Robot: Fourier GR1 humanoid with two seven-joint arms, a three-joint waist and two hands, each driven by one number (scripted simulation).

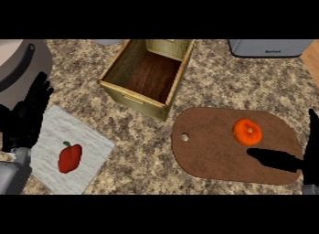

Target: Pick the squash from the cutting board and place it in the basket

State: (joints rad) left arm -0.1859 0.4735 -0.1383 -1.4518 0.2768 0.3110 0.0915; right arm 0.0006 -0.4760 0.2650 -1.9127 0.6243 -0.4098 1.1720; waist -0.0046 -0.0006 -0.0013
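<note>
Right robot hand [310,157], open and holding nothing, hovers beside the orange squash [247,131] on the cutting board [209,155].

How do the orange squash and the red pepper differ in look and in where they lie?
The squash is orange and round with a dimple at its middle; the pepper is red, longer than wide, with a small stem. The squash lies on the brown cutting board, near the right hand; the pepper lies on a grey cloth, near the left hand. Neither is held, and both are outside the basket.
</note>
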